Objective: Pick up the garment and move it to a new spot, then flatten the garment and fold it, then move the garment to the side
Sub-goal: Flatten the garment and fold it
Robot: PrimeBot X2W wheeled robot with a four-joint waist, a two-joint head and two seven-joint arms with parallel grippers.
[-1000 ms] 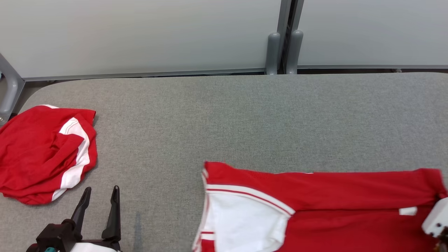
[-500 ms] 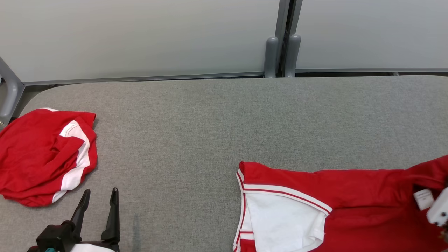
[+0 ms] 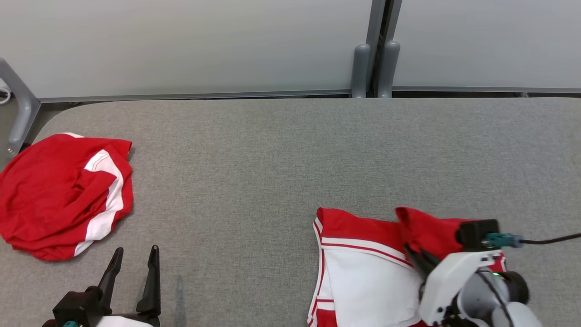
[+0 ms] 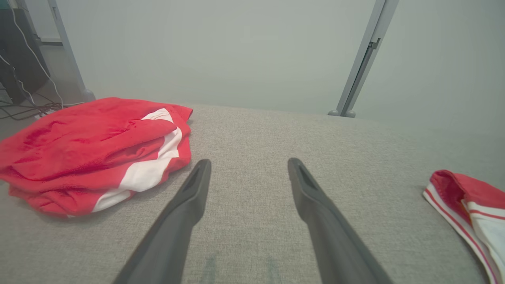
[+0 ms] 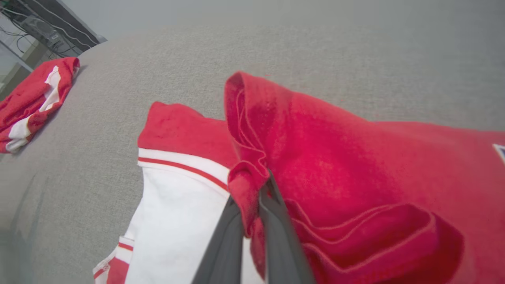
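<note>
We face a grey woven tabletop (image 3: pixel 254 150) whose corner rounds off at ten o'clock. Behind it, across twelve o'clock, stand pale matte wall panels (image 3: pixel 181 45), met at one o'clock by two grey posts (image 3: pixel 361 70). A grey frame leg (image 3: pixel 22 127) slants at nine o'clock. In the left wrist view, cables (image 4: pixel 27 107) trail at ten o'clock. The light is soft and even.

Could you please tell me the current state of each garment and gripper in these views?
Red-and-white garment: partly folded, one red edge lifted and pinched.
Right gripper: jaws shut on the garment's red edge.
Left gripper: jaws open, empty.
Crumpled red garment: bunched in a heap at the left, apart from both grippers.
</note>
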